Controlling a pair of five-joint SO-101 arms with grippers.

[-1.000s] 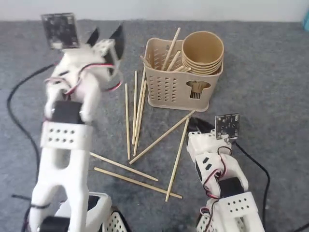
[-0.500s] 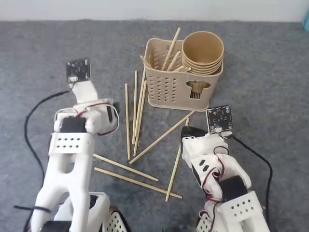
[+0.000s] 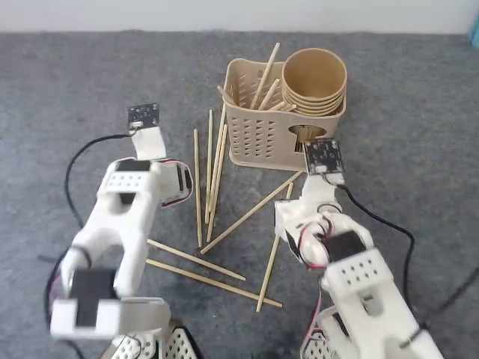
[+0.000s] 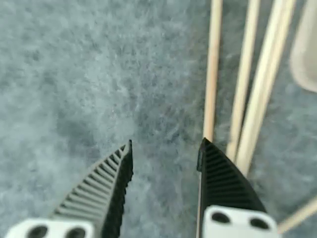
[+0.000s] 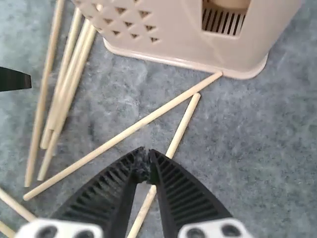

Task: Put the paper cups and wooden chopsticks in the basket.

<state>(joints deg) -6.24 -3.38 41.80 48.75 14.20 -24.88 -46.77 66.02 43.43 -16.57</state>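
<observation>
A beige basket (image 3: 262, 138) holds a stack of paper cups (image 3: 314, 78) and several wooden chopsticks (image 3: 263, 75). Loose chopsticks (image 3: 211, 168) lie on the grey carpet left of and in front of it. My left arm (image 3: 138, 187) stands over the carpet just left of that bundle. Its gripper (image 4: 166, 146) is open, with one chopstick (image 4: 213, 74) by one fingertip and nothing between the fingers. My right arm (image 3: 318, 224) is in front of the basket (image 5: 198, 29). Its gripper (image 5: 143, 159) is shut, tips together just above a chopstick (image 5: 184, 124) lying on the carpet.
Two chopsticks (image 3: 194, 258) lie crosswise near the arms' bases, and a long diagonal one (image 3: 251, 213) runs from the basket's foot toward them. Cables trail beside both arms. Open carpet lies left of the left arm and right of the basket.
My left arm has swung back from beside the basket's rim and come down toward the carpet by the chopstick bundle. My right gripper has turned and shifted only slightly.
</observation>
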